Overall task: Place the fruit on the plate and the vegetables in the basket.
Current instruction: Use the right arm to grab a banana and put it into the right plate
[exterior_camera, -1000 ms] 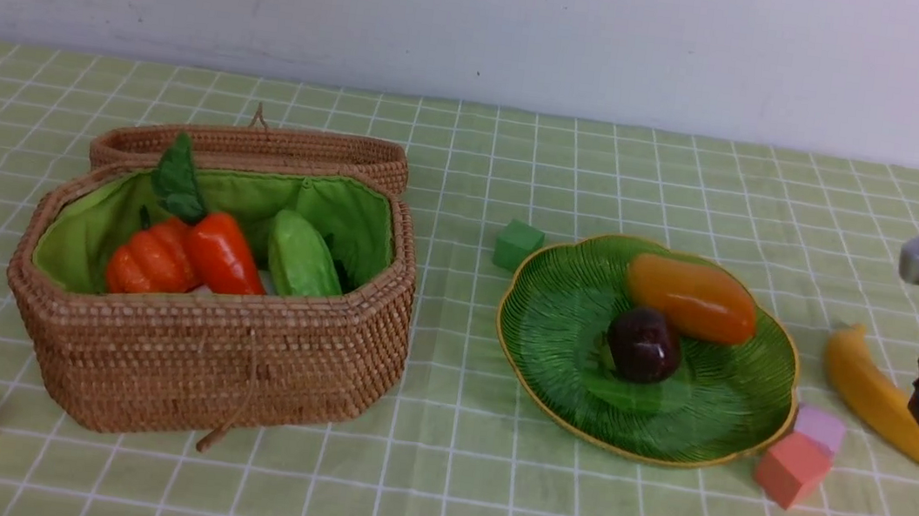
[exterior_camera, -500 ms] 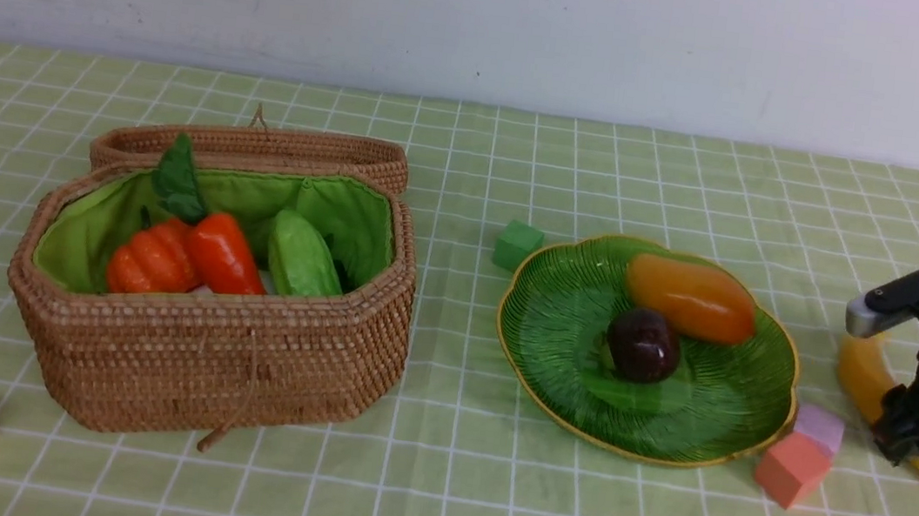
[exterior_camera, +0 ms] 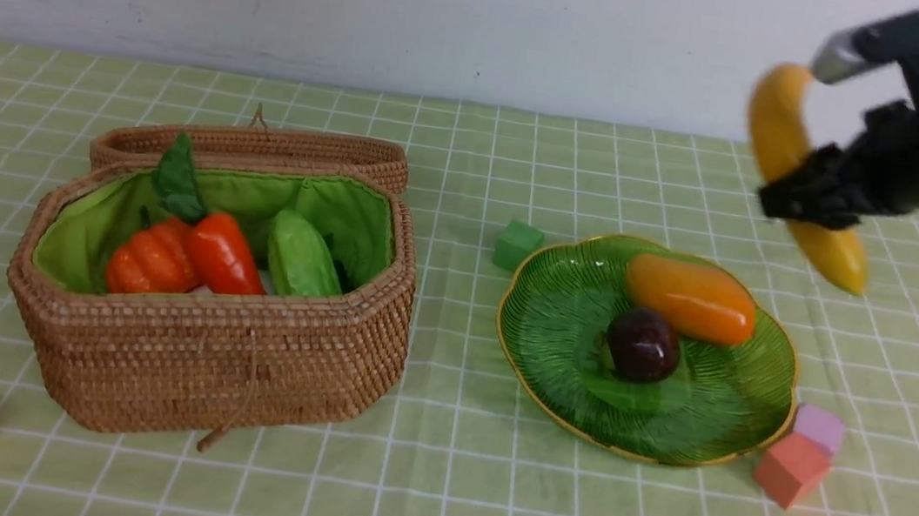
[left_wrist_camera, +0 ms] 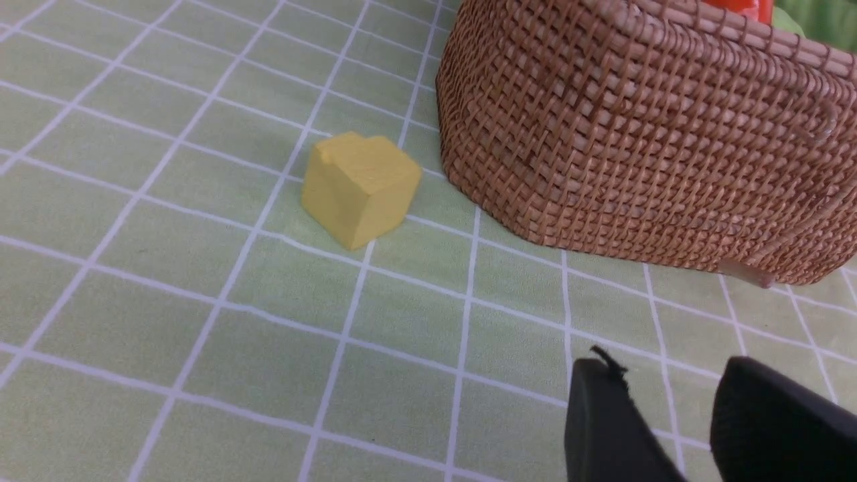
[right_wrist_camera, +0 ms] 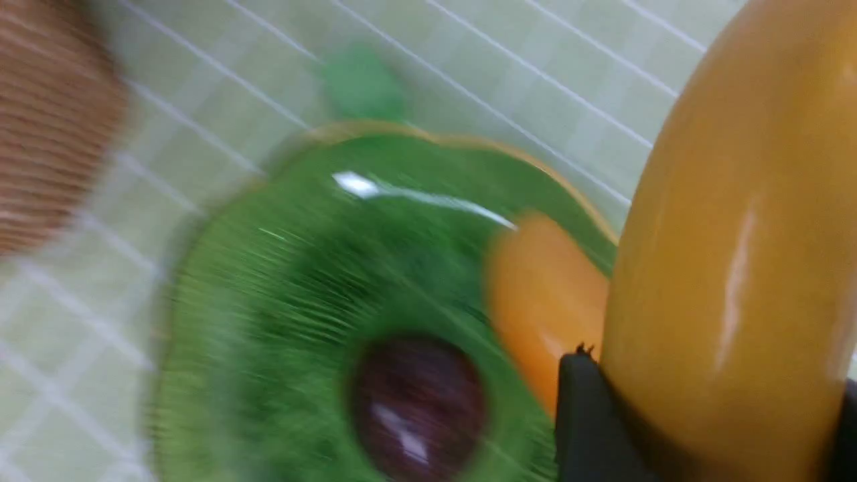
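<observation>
Yellow banana (exterior_camera: 778, 130); ribbed green plate (exterior_camera: 555, 340); brown basket (exterior_camera: 219, 360).

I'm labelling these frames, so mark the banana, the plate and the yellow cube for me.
banana (exterior_camera: 778, 126): front view, on its upper curved part above the pincer.
plate (exterior_camera: 557, 323): front view, on the bare ribbed left side of the dish.
yellow cube (left_wrist_camera: 358, 187): left wrist view, on its near face.

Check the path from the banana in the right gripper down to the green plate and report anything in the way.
Nothing visible blocks it. The right gripper holds the banana in the air beyond the plate. The mango and purple fruit lie on the plate, but its near part is bare.
</observation>
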Tool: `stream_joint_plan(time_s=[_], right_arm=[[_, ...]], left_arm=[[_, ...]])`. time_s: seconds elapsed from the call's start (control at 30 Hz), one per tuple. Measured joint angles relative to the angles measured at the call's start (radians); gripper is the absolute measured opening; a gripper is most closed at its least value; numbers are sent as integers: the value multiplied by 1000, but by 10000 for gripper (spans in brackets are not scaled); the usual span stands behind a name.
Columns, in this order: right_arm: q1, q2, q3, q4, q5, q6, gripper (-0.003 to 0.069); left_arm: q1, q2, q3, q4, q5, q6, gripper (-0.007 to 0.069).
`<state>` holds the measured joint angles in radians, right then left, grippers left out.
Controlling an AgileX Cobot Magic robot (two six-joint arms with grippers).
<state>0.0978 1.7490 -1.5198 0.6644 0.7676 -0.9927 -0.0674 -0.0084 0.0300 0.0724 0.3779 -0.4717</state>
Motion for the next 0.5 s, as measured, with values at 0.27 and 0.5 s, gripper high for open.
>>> stream_joint_plan(time_s=[0.27, 0.5], right_arm=[[229, 160, 3, -63, 9, -68, 318], [237, 226, 4, -283, -16, 206, 320]], left_arm=[[0, 0, 0, 0, 0, 0, 238], [0, 0, 0, 0, 0, 0, 238]])
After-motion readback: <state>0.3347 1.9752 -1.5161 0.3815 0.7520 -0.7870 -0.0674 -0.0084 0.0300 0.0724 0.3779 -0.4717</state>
